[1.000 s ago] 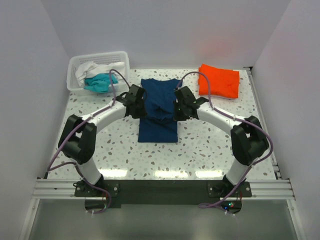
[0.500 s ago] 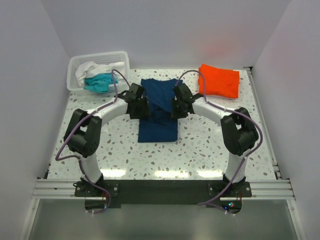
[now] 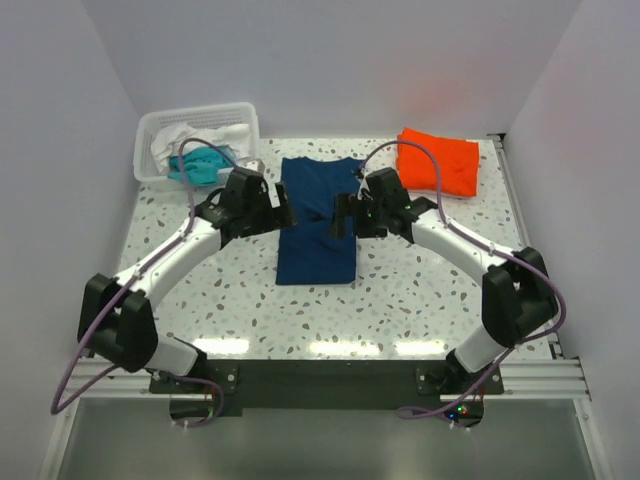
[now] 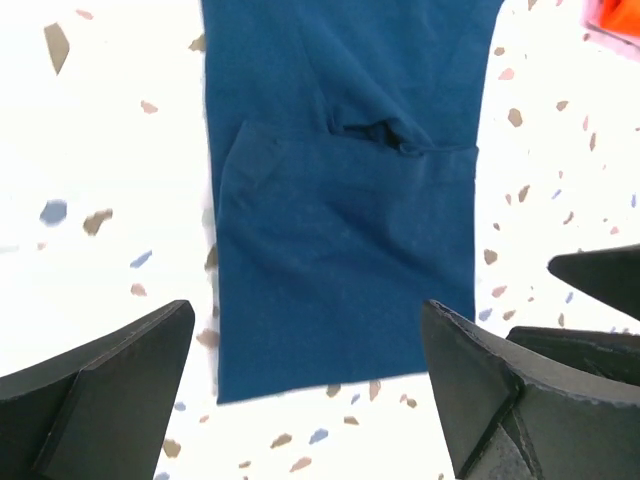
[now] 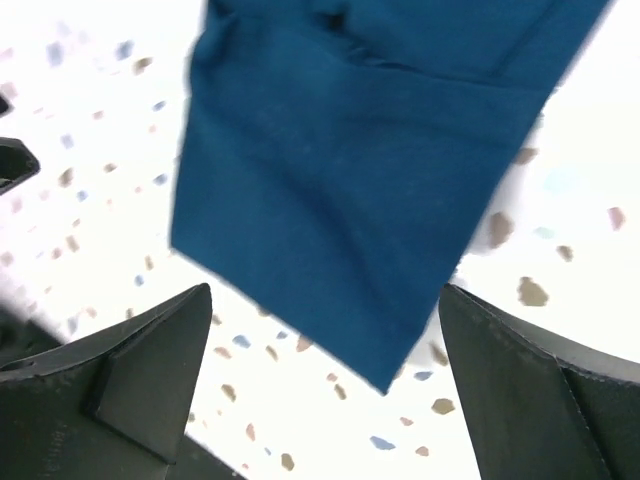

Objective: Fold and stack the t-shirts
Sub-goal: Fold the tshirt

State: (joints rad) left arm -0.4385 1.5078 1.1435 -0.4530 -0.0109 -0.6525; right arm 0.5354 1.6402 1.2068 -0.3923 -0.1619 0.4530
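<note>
A dark navy t-shirt lies flat mid-table, folded into a narrow strip, with a crease across its middle. My left gripper hovers at its left edge, open and empty. At the shirt's right edge my right gripper is also open, holding nothing. Both wrist views look down on the shirt's near hem between wide-spread fingers. A folded orange t-shirt rests at the back right. Teal and white t-shirts are bunched in the basket.
The white slatted basket stands at the back left corner. White walls close in the speckled table on the left, back and right. Purple cables arc over both arms.
Both grippers opened and let go of the navy t-shirt, then rose a little above it. The shirt now lies flat and folded.
</note>
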